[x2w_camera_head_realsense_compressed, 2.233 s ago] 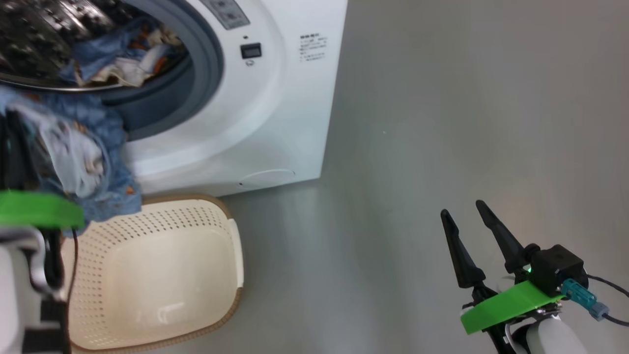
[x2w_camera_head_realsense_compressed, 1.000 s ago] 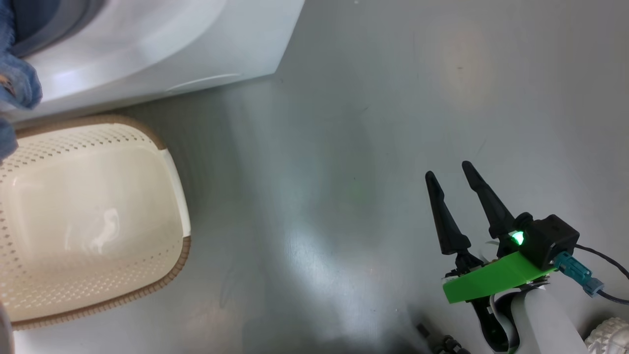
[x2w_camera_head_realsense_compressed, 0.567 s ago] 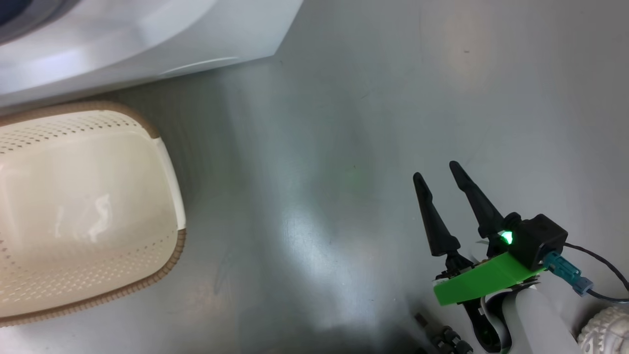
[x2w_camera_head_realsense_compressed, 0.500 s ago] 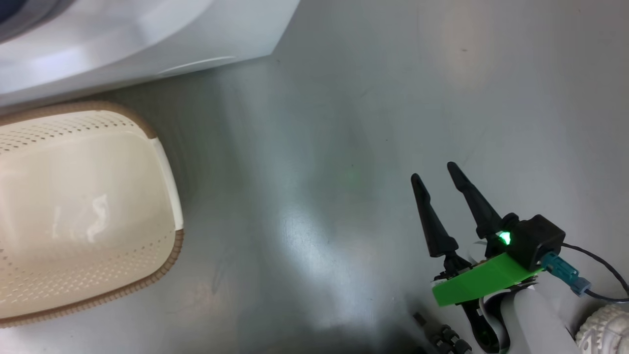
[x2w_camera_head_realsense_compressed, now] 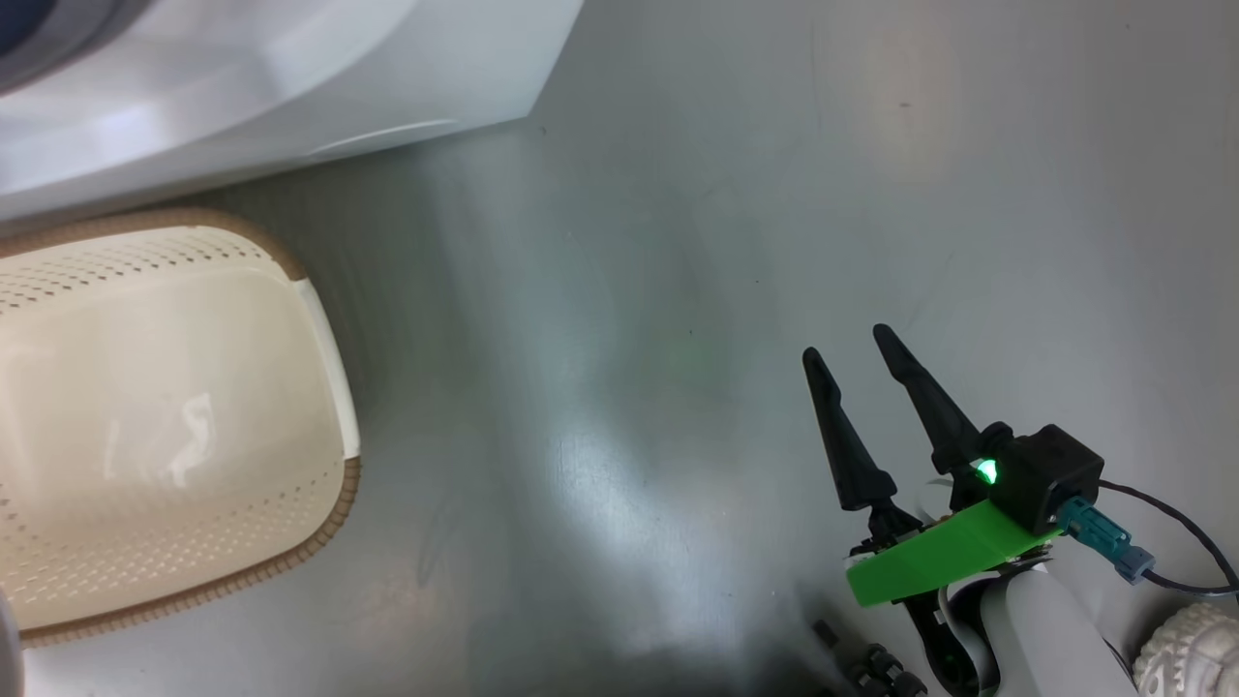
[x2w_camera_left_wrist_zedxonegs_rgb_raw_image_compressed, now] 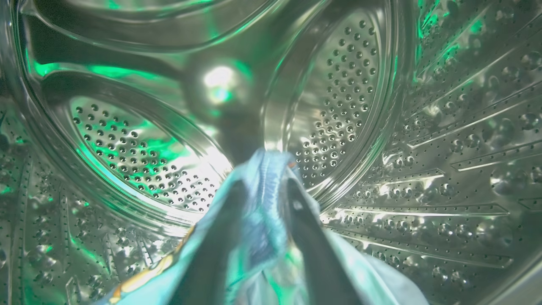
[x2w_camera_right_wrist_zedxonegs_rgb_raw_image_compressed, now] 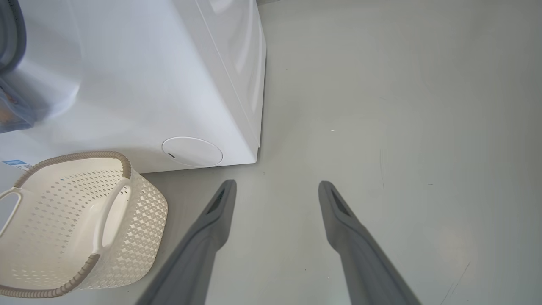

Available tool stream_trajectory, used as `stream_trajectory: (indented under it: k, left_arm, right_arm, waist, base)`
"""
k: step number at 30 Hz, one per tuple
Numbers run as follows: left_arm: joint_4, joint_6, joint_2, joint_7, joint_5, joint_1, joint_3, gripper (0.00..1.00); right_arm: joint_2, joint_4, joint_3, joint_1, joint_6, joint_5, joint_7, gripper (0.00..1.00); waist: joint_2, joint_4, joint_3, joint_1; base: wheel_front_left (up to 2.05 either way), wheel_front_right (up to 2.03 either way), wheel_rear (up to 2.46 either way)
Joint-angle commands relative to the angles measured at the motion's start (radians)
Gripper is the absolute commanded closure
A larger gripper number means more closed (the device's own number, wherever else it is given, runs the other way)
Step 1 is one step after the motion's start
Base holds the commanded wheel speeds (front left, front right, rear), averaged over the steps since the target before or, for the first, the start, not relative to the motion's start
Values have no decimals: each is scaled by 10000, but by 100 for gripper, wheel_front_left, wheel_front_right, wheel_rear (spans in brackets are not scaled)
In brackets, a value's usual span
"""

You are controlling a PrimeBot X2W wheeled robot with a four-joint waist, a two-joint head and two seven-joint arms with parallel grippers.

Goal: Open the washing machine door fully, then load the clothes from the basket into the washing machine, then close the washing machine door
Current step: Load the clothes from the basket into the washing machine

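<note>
The left gripper (x2w_camera_left_wrist_zedxonegs_rgb_raw_image_compressed: 266, 183) is deep inside the washer (x2w_camera_head_realsense_compressed: 242, 77), its fingers pointing at the back of the steel drum (x2w_camera_left_wrist_zedxonegs_rgb_raw_image_compressed: 338, 84), which gleams with green glints. Blue cloth (x2w_camera_left_wrist_zedxonegs_rgb_raw_image_compressed: 262, 220) with an orange print is bunched between the two fingers and hangs down over both of them. There is a narrow gap between the fingers, packed with fabric, and I cannot tell whether they are pinching it or have let it go.

On the floor (x2w_camera_head_realsense_compressed: 629, 290), just in front of the washer's white front, sits the basket (x2w_camera_head_realsense_compressed: 334, 508). Its brown rim is close under the machine's lower edge, and its glossy cream bottom shows. In the right wrist view one white handle (x2w_camera_right_wrist_zedxonegs_rgb_raw_image_compressed: 110, 212) curves down the basket's near side, and the round cap (x2w_camera_right_wrist_zedxonegs_rgb_raw_image_compressed: 192, 151) sits low on the washer's front, just beyond the basket.

Well off to the right, the right gripper (x2w_camera_head_realsense_compressed: 844, 343) hangs over bare grey floor. Its fingers are spread wide with nothing between them, and a green bracket (x2w_camera_head_realsense_compressed: 929, 561) sits at its wrist.
</note>
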State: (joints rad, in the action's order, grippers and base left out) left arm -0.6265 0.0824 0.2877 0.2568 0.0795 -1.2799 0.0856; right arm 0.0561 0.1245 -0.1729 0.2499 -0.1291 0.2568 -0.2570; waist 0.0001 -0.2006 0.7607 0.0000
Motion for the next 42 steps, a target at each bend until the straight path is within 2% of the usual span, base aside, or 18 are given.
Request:
stream_trajectory:
  k: [1, 13, 25, 33, 42]
  left_arm:
    - [179, -6, 413, 48, 20, 166, 137, 0]
    - [-460, 124, -91, 49, 282, 971, 348, 0]
    - [-511, 280, -734, 49, 473, 2658, 454, 0]
    - [-135, 365, -830, 49, 529, 3719, 464, 0]
    - [907, 414, -1087, 49, 706, 5458, 730, 0]
  right_arm:
    - [6, -136, -217, -93, -16, 38, -48, 0]
    - [91, 12, -115, 81, -16, 120, -48, 0]
    - [158, 352, -116, -15, -16, 225, -48, 0]
    - [229, 563, -114, -190, -16, 303, -48, 0]
    - [273, 590, -44, -464, -16, 362, -48, 0]
  waist:
    - [-1, 66, -65, 0]
    - [-1, 434, -856, 0]
    - [-1, 950, -2150, 0]
    - [-1, 1129, -2932, 0]
    - [-1, 1252, -3717, 0]
  base:
    - [0, 0, 0]
    - [0, 0, 0]
    - [0, 0, 0]
    - [0, 0, 0]
    - [0, 0, 0]
